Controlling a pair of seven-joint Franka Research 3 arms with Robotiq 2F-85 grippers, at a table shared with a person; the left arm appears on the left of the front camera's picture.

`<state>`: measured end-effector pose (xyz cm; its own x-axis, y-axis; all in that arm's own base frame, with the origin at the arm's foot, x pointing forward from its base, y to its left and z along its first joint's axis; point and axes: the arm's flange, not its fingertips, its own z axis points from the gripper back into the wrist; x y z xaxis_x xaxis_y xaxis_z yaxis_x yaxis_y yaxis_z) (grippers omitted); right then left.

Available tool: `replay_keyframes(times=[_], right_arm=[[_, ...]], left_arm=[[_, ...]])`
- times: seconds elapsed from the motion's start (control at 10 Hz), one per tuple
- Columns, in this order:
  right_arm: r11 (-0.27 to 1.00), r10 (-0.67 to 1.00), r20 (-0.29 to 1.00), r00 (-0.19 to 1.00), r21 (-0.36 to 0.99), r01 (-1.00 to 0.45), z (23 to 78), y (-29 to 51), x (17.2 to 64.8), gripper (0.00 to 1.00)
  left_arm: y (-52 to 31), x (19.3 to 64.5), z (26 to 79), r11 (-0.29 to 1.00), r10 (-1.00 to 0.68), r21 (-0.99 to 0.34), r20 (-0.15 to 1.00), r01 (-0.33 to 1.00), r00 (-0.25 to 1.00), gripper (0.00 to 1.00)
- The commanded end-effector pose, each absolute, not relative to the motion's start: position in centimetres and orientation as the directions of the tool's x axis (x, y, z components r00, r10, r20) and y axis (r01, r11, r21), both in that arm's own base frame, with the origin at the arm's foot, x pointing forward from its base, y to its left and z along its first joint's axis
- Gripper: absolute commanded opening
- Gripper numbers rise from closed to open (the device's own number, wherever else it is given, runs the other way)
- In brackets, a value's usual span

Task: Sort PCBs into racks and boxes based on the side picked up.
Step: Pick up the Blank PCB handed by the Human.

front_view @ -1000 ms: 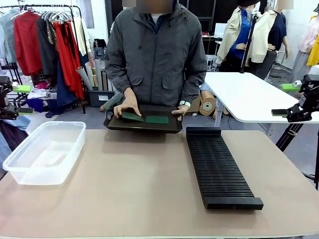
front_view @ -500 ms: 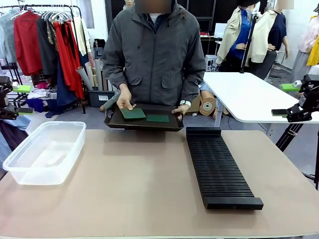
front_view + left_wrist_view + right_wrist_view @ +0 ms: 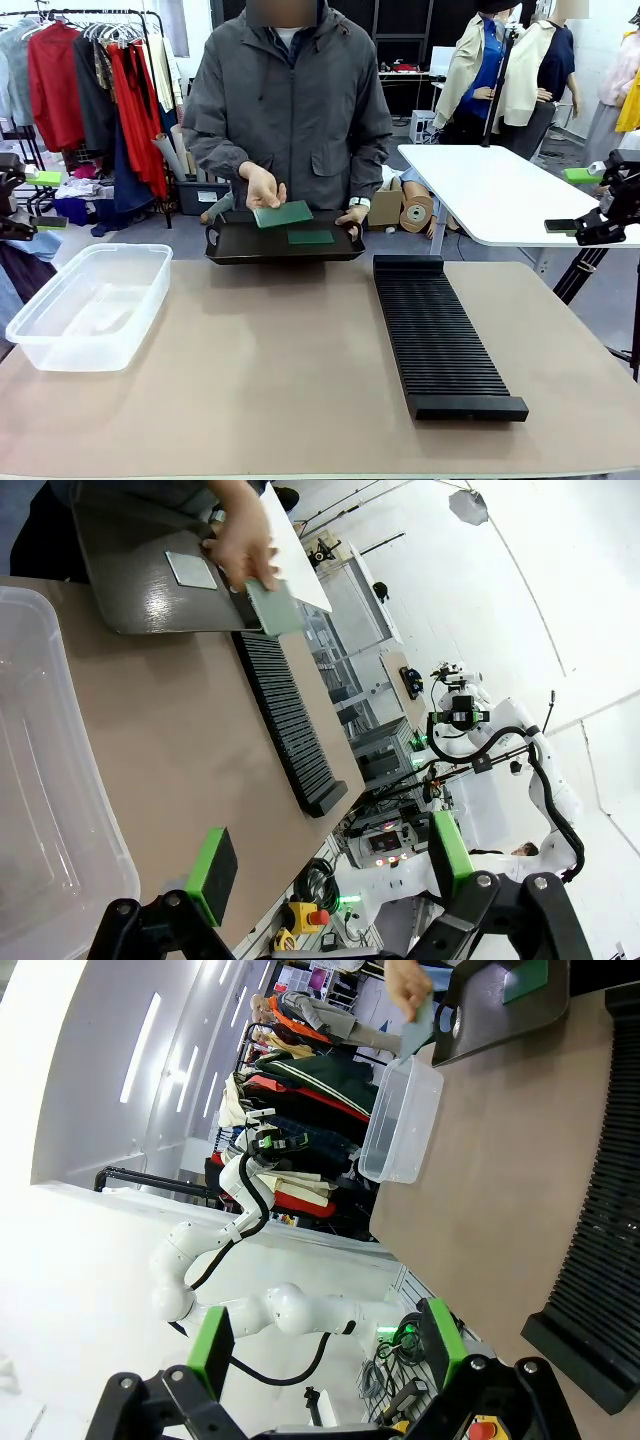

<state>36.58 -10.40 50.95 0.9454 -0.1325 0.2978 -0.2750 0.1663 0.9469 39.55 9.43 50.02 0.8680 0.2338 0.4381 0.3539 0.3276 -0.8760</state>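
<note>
A brown table (image 3: 300, 390) fronts a person in a grey jacket (image 3: 290, 110) standing at its far edge, with a clothes rail (image 3: 90, 80) and a white side table (image 3: 500, 190) behind. A clear tub (image 3: 90, 305) sits by the table's left edge, and a long slotted black rack (image 3: 440, 340) runs from the far edge toward the near edge on the right half. The person holds a shallow black tray (image 3: 250, 250) at the far edge, one hand (image 3: 262, 187) lifting a green PCB (image 3: 282, 214) tilted above it, while a second PCB (image 3: 311, 237) lies flat inside. The left gripper (image 3: 330, 868) and right gripper (image 3: 325, 1345) hang off the table's sides, jaws spread wide, holding nothing.
</note>
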Motion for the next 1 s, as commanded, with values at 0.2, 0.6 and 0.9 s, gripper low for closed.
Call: replay_keyframes(times=[0.2, 0.6, 0.9], right_arm=[[0.160, -0.135, 0.298, 0.945, 0.948, -0.276, 51.2, -10.3, 36.5, 1.00], [0.160, -0.135, 0.298, 0.945, 0.948, -0.276, 51.2, -10.3, 36.5, 1.00], [0.178, -0.131, 0.279, 0.951, 0.951, -0.254, 50.4, -9.8, 37.9, 1.00]], left_arm=[[9.5, 39.5, 50.3, 0.330, 0.232, -0.876, 0.437, 0.352, 0.869, 1.00], [9.5, 39.5, 50.3, 0.330, 0.232, -0.876, 0.437, 0.352, 0.869, 1.00], [9.5, 39.5, 50.3, 0.330, 0.232, -0.876, 0.437, 0.352, 0.869, 1.00]])
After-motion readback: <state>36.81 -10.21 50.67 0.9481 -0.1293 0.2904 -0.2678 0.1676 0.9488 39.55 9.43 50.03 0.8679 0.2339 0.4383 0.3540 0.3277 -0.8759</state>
